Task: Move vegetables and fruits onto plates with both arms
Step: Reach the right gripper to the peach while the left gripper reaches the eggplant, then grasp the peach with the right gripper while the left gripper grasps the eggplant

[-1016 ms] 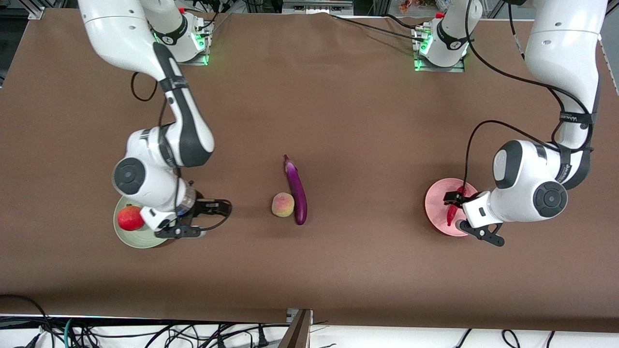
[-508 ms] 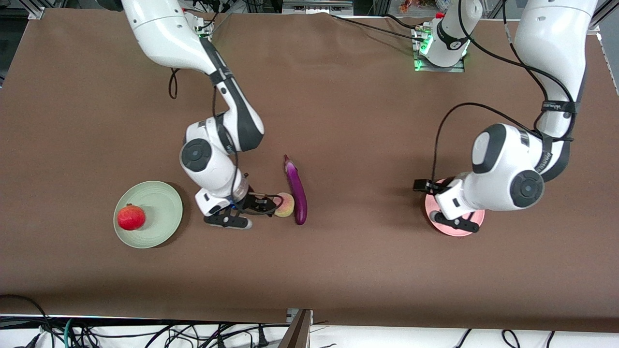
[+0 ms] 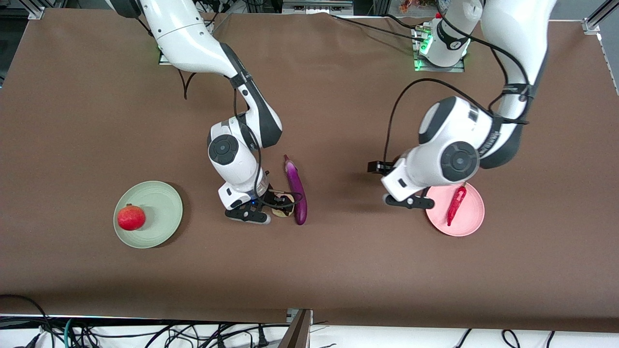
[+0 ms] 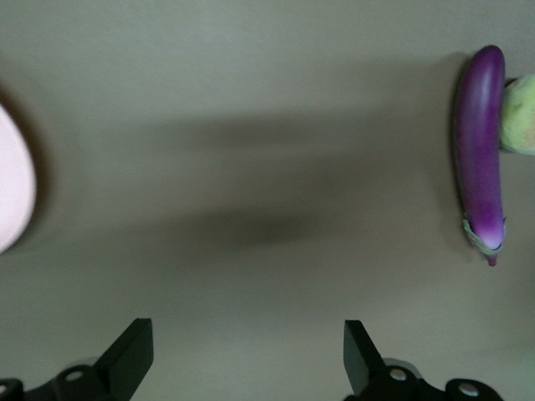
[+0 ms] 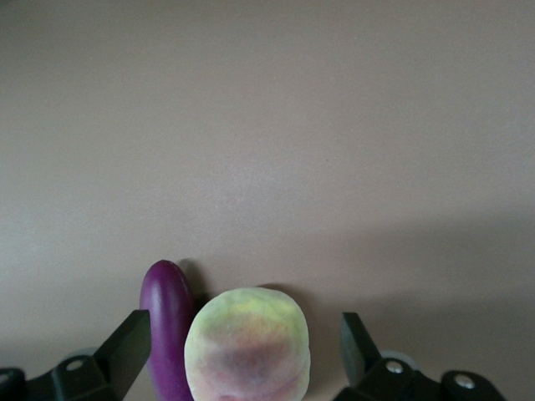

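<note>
The peach [image 5: 248, 342] lies on the table against the purple eggplant [image 5: 167, 322]. My right gripper [image 3: 271, 207] is low over the peach, open, with one finger on each side of it; the peach [image 3: 282, 211] is mostly hidden under the gripper in the front view. The eggplant [image 3: 296, 191] lies at mid-table. The pomegranate [image 3: 131, 218] sits on the mint green plate [image 3: 162, 200]. The red chili [image 3: 456, 204] lies on the pink plate [image 3: 466, 223]. My left gripper [image 3: 390, 185] is open and empty, over bare table between the pink plate and the eggplant [image 4: 481, 150].
The brown cloth [image 3: 338, 270] covers the whole table. The arms' bases stand at the table's edge farthest from the front camera. Cables hang past the edge nearest to it. The pink plate's rim [image 4: 12, 188] and the peach [image 4: 520, 113] show at the edges of the left wrist view.
My right arm swung from the green plate to the peach and now straddles it. My left arm left the pink plate and moved toward the eggplant, uncovering the chili on the plate.
</note>
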Available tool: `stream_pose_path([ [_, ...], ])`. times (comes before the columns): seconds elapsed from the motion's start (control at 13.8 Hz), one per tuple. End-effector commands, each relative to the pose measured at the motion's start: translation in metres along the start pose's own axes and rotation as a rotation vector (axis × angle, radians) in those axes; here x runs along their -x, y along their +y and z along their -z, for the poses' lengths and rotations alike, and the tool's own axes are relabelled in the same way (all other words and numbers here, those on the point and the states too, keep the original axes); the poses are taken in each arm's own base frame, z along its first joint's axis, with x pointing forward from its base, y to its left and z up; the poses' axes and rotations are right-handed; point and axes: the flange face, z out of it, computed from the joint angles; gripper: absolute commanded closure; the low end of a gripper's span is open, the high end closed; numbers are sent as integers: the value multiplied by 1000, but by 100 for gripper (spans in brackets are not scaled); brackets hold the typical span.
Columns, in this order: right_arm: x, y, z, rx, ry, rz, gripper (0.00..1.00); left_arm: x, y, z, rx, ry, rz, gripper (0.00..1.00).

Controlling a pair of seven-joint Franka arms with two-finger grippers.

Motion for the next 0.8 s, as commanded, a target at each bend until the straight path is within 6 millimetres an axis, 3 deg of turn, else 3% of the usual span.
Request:
stream_pose_path([
  [0.0, 1, -5, -2, -23, 1, -24, 0, -17, 8, -25, 28, 28, 32, 0],
  [0.36, 16, -11, -29, -56, 30, -18, 0, -36, 13, -61, 74, 72, 46, 0],
  [0.73, 27, -14, -45, -49, 30, -2, 0, -31, 35, -73, 108, 58, 83, 0],
])
